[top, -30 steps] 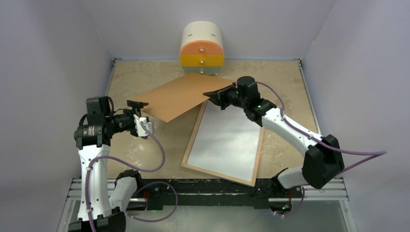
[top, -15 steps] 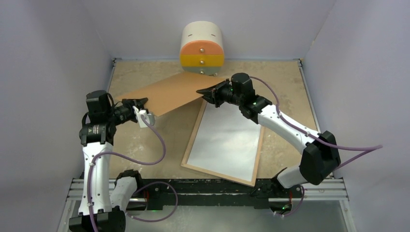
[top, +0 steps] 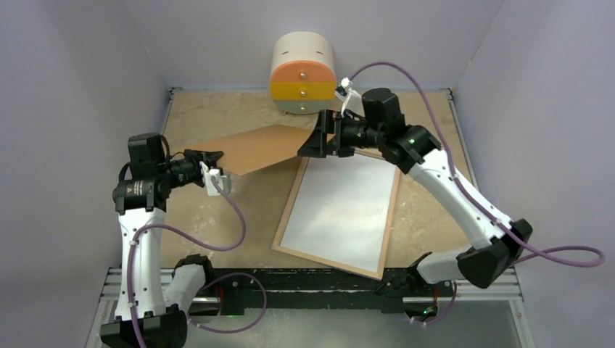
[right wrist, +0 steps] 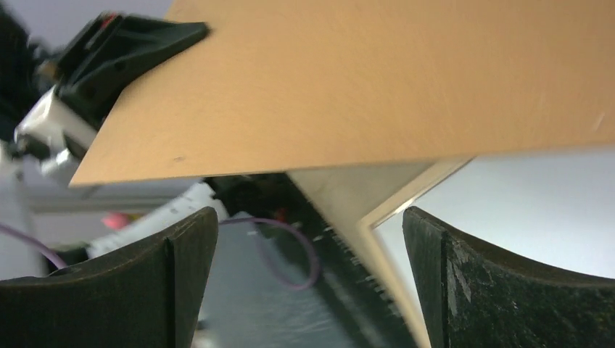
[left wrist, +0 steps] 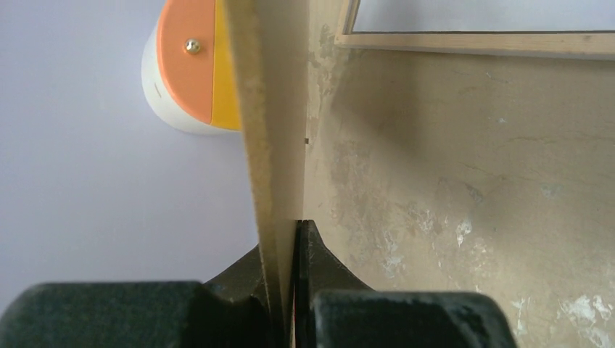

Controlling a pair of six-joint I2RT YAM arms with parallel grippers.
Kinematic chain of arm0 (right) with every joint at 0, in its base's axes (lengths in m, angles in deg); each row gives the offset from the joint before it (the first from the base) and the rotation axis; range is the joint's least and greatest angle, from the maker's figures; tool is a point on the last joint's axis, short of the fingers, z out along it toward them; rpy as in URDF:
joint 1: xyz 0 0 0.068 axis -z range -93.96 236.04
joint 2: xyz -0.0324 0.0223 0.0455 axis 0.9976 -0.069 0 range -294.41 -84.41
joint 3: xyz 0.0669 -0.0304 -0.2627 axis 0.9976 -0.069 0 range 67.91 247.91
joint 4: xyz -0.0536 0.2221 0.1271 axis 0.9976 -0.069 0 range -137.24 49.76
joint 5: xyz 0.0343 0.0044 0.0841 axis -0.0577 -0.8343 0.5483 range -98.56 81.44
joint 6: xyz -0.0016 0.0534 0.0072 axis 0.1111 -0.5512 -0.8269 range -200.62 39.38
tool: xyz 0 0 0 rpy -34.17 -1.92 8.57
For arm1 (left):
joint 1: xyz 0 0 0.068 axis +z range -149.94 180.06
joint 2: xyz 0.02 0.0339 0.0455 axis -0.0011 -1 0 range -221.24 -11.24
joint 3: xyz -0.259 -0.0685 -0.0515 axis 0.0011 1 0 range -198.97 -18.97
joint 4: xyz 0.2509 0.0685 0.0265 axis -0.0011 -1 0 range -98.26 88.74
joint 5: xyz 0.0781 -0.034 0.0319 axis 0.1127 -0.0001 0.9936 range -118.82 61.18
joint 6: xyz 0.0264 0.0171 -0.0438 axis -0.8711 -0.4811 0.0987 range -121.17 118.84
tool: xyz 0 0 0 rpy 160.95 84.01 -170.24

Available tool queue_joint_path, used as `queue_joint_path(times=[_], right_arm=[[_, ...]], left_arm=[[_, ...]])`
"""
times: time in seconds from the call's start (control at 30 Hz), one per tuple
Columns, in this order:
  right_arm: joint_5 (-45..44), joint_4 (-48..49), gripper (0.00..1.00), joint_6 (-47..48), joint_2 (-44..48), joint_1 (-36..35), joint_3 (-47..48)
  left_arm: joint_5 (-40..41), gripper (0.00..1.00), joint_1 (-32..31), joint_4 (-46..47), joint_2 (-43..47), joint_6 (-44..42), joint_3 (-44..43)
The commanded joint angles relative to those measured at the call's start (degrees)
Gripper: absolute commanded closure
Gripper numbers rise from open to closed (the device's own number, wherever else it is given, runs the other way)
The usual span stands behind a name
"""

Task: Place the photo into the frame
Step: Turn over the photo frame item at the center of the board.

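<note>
The frame (top: 286, 210) lies flat on the table right of centre, its light wood rim around a pale white inside. The photo is out of view. A plain brown backing board (top: 261, 148) hangs tilted above the table, left of the frame's far end. My left gripper (top: 214, 158) is shut on the board's left corner; the left wrist view shows the board (left wrist: 279, 109) edge-on, pinched between the jaws of this gripper (left wrist: 296, 239). At the board's right end my right gripper (top: 317, 138) stands open. Nothing is between its fingers (right wrist: 310, 268), and the board (right wrist: 362, 80) passes just above them.
A white drawer unit (top: 303, 72) with orange and yellow drawer fronts stands at the back wall, just behind the board and my right gripper. Purple walls close the table on three sides. The frame's rim (right wrist: 406, 203) runs below my right gripper.
My left gripper has closed on the board's left corner. My right gripper has opened, let go of the board's right end and drawn up and away from the drawer unit.
</note>
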Motion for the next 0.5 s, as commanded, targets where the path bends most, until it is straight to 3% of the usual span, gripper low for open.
queue_joint_path(times=[0.0, 0.13, 0.23, 0.47], right_arm=[[-3.97, -3.31, 0.01, 35.03, 8.17, -3.21, 3.9], [0.48, 8.03, 0.1, 49.92, 13.36, -4.41, -6.1], [2.47, 10.12, 0.13, 58.68, 13.95, -7.21, -7.88], [-1.9, 10.8, 0.1, 64.75, 10.24, -12.46, -6.98]], left_arm=[[-7.27, 1.0, -0.02, -11.22, -2.54, -15.24, -7.62], [-9.13, 1.0, -0.01, -22.43, -8.7, -21.26, -13.95], [-9.77, 1.0, -0.03, -25.67, -10.24, -23.31, -15.31], [-10.65, 1.0, -0.03, -25.56, -10.55, -23.91, -14.65]])
